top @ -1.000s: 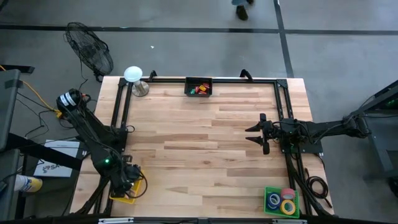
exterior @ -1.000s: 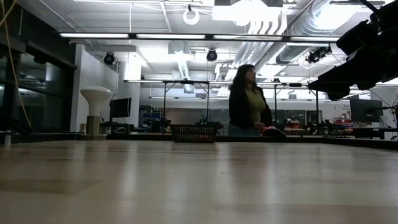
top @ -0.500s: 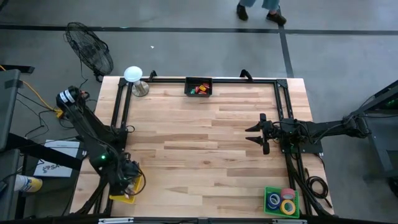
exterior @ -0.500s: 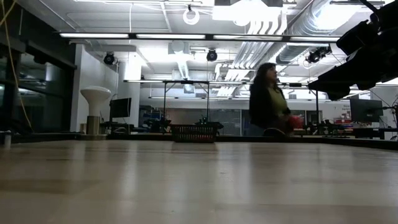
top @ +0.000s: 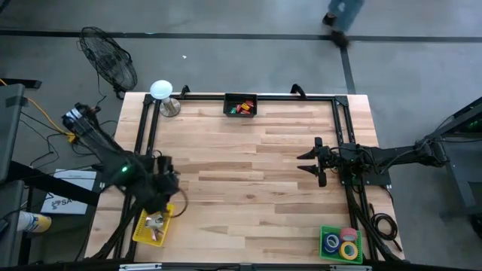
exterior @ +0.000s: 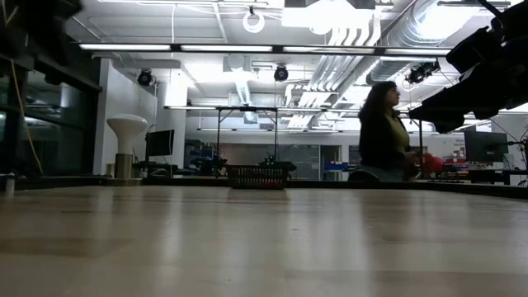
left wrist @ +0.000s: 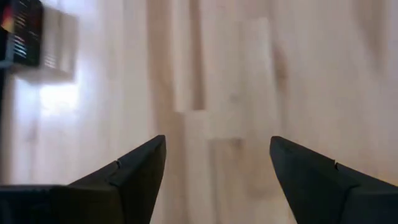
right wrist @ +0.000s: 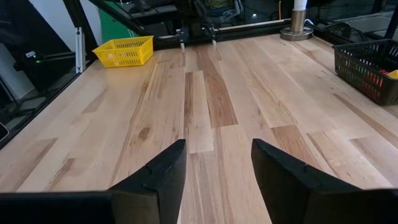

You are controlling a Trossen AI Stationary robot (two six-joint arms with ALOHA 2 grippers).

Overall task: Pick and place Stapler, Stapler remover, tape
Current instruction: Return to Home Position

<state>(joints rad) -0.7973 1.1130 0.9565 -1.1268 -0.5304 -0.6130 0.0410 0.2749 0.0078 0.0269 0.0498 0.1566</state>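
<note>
Rolls of tape (top: 340,242) in blue, yellow and pink lie in a green basket (top: 324,232) at the table's near right corner. Silver stapler removers (top: 156,223) lie in a yellow basket (top: 141,235) at the near left. Small red, green and yellow staplers (top: 241,108) sit in a black basket (top: 241,97) at the far edge. My left gripper (top: 167,188) hangs open above bare wood just beyond the yellow basket, with nothing between its fingers (left wrist: 130,180). My right gripper (top: 312,159) waits open at the right, holding nothing.
A black frame (top: 241,96) runs along the table's far, left and right sides. A white-topped stand (top: 161,92) is at the far left corner. The wide middle of the wooden top (top: 248,173) lies bare. A person (exterior: 381,132) walks beyond the table.
My left gripper has risen out of the yellow basket and swung toward the far edge and a little to the right, tipping up from pointing steeply down. The silver pieces in the basket now show. The person beyond the table has walked to the right.
</note>
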